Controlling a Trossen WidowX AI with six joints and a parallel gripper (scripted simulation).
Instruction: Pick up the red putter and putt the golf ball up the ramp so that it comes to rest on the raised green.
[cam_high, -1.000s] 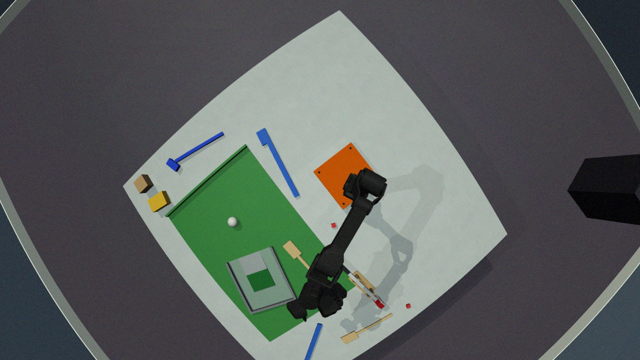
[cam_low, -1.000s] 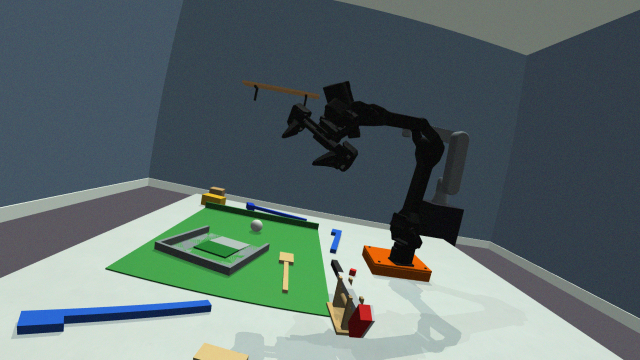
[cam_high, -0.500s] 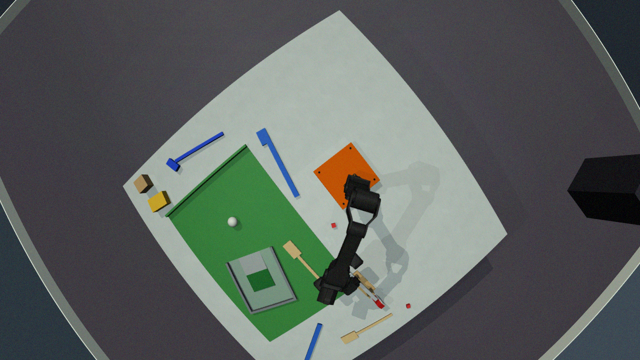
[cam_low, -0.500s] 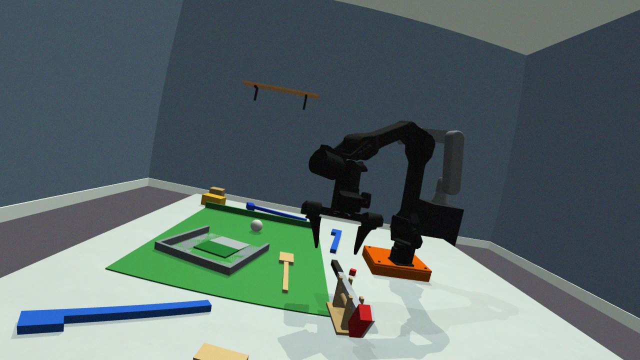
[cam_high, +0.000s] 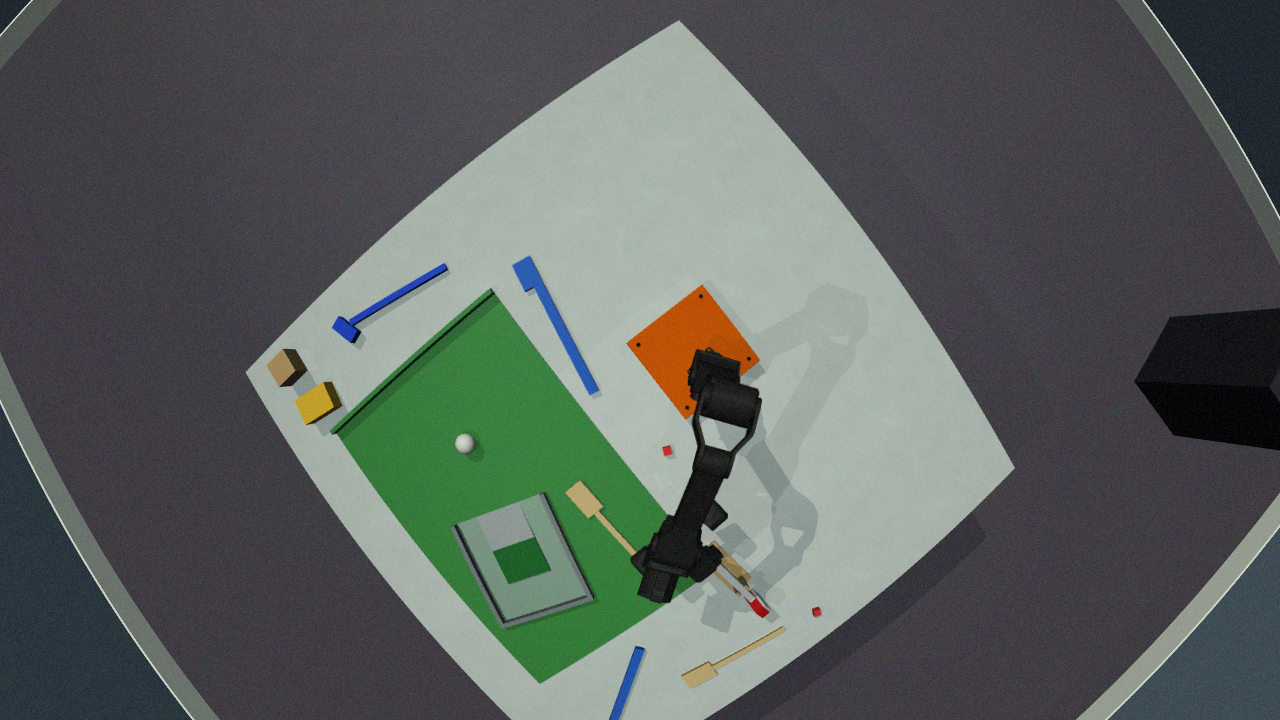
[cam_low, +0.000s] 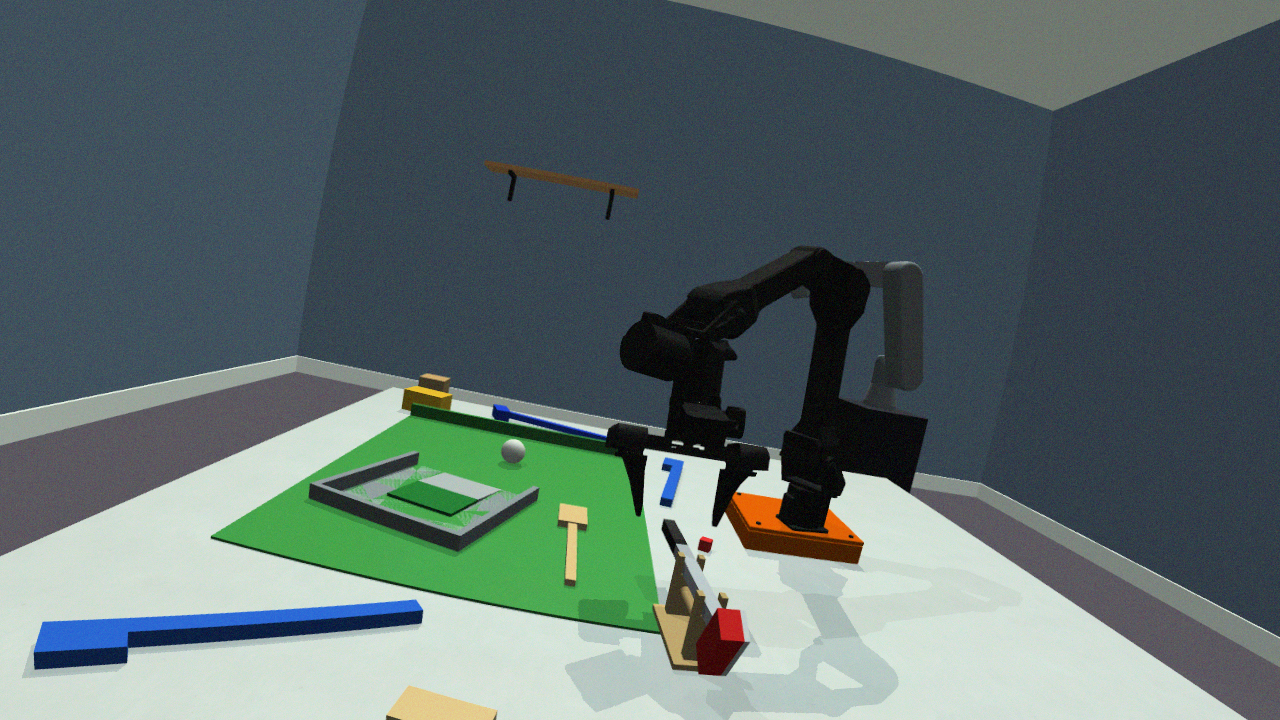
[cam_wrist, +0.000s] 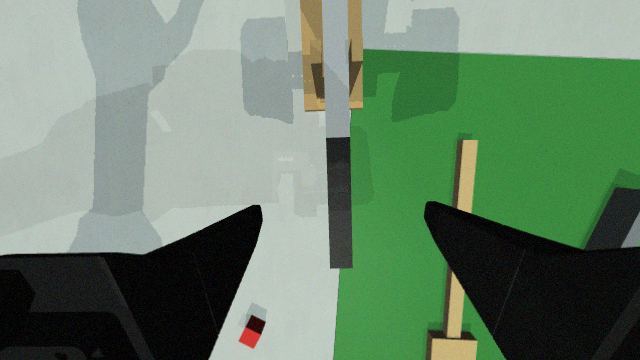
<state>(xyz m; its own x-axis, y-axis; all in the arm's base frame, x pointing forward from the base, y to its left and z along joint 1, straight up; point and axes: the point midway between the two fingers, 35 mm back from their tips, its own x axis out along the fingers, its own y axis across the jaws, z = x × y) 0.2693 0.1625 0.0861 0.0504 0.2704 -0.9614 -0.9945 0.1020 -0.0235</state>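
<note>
The red putter's red head (cam_high: 759, 608) (cam_low: 721, 640) points away from the arm. Its grey shaft (cam_wrist: 336, 120) lies on a wooden stand (cam_low: 673, 637) (cam_wrist: 356, 30), and its black handle (cam_wrist: 340, 235) sticks out, tilted up, towards the arm base. My gripper (cam_low: 677, 519) (cam_wrist: 342, 210) is open and empty, pointing down over the handle, one finger to each side; it looks slightly above it. The white golf ball (cam_high: 464, 443) (cam_low: 512, 450) rests on the green mat (cam_high: 429, 385) (cam_low: 295, 528). The raised green (cam_high: 521, 561) (cam_low: 434, 497) lies beyond the grey ramp (cam_high: 505, 528), inside low grey walls.
A wooden mallet-shaped piece (cam_high: 584, 498) (cam_low: 572, 515) lies on the mat beside the stand, partly under the right finger in the wrist view. Small red cubes (cam_high: 666, 450) (cam_high: 816, 611), blue clubs (cam_high: 563, 331) (cam_high: 398, 295) and another wooden piece (cam_high: 699, 674) lie around.
</note>
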